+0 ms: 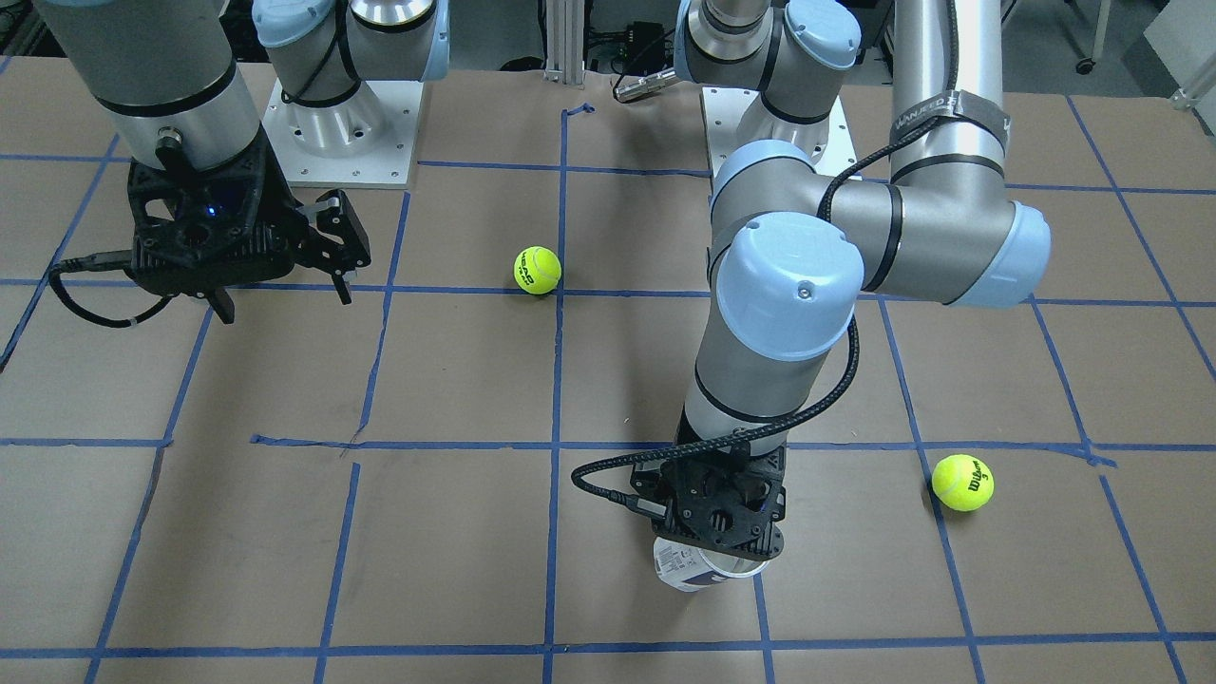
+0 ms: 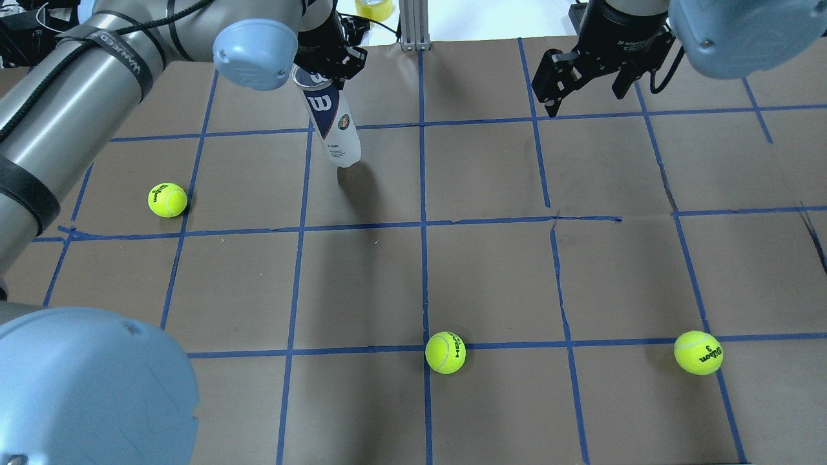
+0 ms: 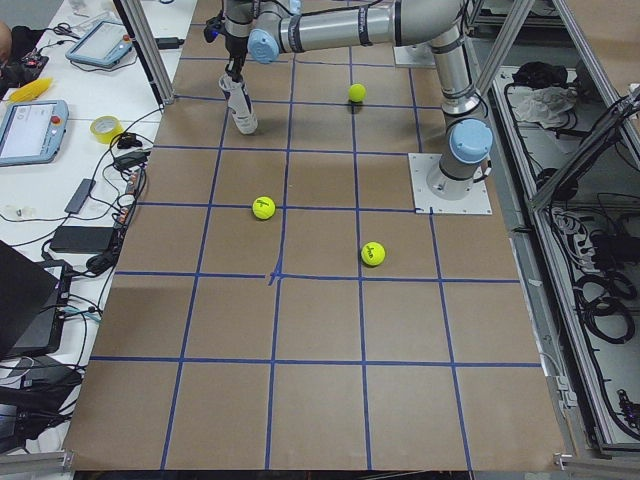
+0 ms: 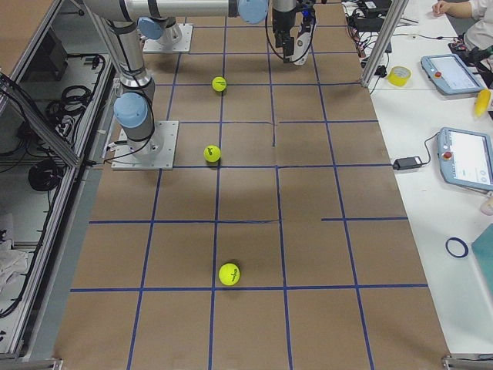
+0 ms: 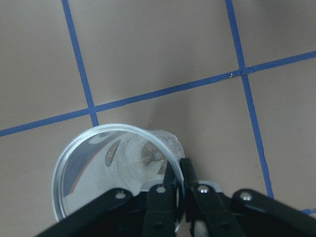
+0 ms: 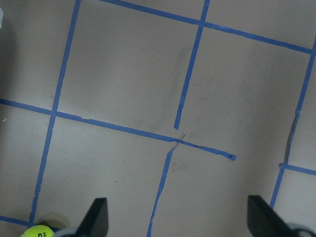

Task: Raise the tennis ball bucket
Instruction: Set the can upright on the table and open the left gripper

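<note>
The tennis ball bucket [image 2: 333, 123] is a clear can with a navy and white label and a W logo, open end up, tilted, a little left of the middle of the table. My left gripper [image 5: 178, 180] is shut on its rim wall, one finger inside and one outside. The bucket also shows in the front-facing view [image 1: 698, 570] under the left wrist, and in the left view [image 3: 240, 105]. Its lower end is close to the table; I cannot tell whether it touches. My right gripper [image 2: 585, 90] is open and empty, above the far right of the table.
Five yellow-green tennis balls lie on the brown, blue-taped table: two at the left [image 2: 167, 199], one near the middle front [image 2: 445, 352], two at the right front [image 2: 698, 352]. The arm bases [image 1: 342, 123] stand at the robot's edge.
</note>
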